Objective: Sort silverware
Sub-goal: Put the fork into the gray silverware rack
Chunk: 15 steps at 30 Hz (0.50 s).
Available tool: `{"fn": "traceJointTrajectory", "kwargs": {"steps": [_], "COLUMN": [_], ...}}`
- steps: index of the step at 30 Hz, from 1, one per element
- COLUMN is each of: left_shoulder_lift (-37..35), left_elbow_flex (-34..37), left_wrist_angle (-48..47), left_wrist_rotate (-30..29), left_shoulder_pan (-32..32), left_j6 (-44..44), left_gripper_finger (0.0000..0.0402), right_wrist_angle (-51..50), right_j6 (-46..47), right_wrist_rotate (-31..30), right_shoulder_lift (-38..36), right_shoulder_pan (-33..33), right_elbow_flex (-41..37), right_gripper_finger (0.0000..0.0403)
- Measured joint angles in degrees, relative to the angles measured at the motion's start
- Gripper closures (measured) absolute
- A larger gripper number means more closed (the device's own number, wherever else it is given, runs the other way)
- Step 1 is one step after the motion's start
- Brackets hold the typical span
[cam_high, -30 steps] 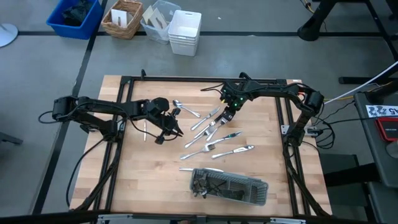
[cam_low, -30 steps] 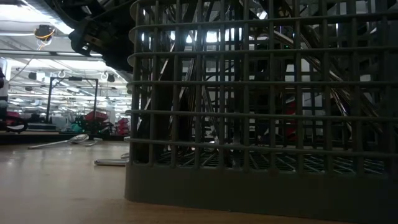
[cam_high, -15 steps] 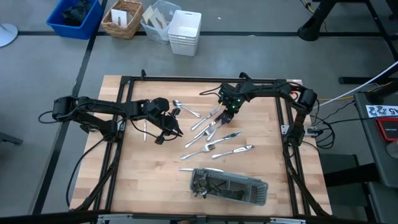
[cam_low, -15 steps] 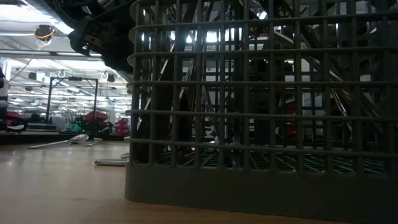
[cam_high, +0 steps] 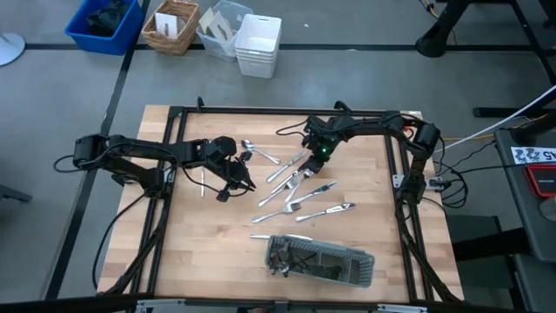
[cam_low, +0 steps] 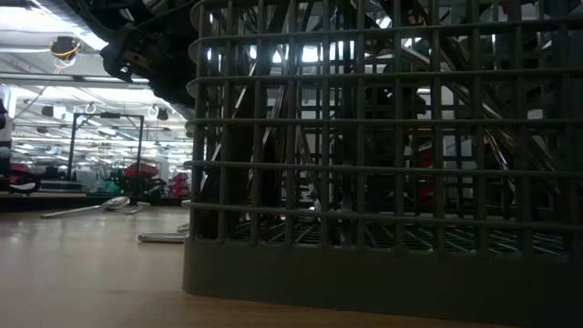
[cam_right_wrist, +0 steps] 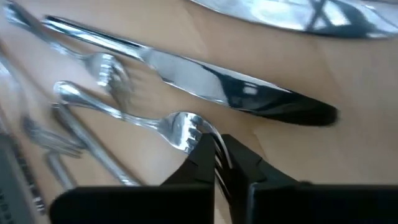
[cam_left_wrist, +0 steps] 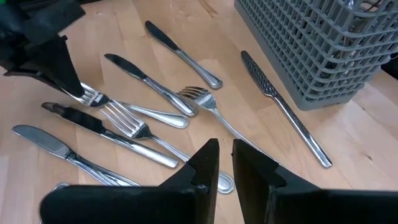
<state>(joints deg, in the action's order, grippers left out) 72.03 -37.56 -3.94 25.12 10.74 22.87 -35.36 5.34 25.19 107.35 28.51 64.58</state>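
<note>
Several pieces of silverware (cam_high: 295, 196) (forks, knives and spoons) lie loose on the wooden table's middle. Near the front edge stands the grey mesh tray (cam_high: 321, 259), with a few pieces in it. My right gripper (cam_high: 314, 163) reaches down into the far end of the pile and is shut on a fork (cam_right_wrist: 180, 127). A knife (cam_right_wrist: 205, 81) lies just beyond that fork. My left gripper (cam_high: 243, 180) hovers left of the pile, its fingers (cam_left_wrist: 205, 165) slightly open with nothing between them. My right gripper pinches the fork's tines (cam_right_wrist: 198, 132) between its two fingertips, coming steeply from above. The fingers lie across the fork's head. The fork's handle (cam_right_wrist: 93, 102) lies on the table among the other pieces.
A lone piece of silverware (cam_high: 202, 181) lies beside the left arm. In the low view the tray's wall (cam_low: 364, 182) fills most of the picture. Beyond the table's far edge stand a blue bin (cam_high: 104, 22), a wicker basket (cam_high: 171, 26) and a white bin (cam_high: 258, 43).
My right gripper has sunk a little toward the far end of the silverware pile and tipped more steeply downward. The left arm has kept still.
</note>
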Motion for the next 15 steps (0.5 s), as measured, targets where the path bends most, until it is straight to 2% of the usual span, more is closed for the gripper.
{"fn": "traceJointTrajectory", "kwargs": {"steps": [6, 15], "left_shoulder_lift": [0.0, 0.0], "left_elbow_flex": [0.0, 0.0], "left_wrist_angle": [0.0, 0.0], "left_wrist_rotate": [0.0, 0.0], "left_shoulder_pan": [0.0, 0.1], "left_j6": [0.0, 0.0], "left_gripper_finger": [0.0361, 0.0361], "right_wrist_angle": [0.6, -6.2], "right_j6": [0.4, -2.2], "right_wrist_rotate": [2.6, -0.8], "right_shoulder_lift": [0.1, -0.4], "right_shoulder_pan": [0.0, -0.1], "right_elbow_flex": [0.9, 9.9], "right_gripper_finger": [0.0387, 0.0397]}}
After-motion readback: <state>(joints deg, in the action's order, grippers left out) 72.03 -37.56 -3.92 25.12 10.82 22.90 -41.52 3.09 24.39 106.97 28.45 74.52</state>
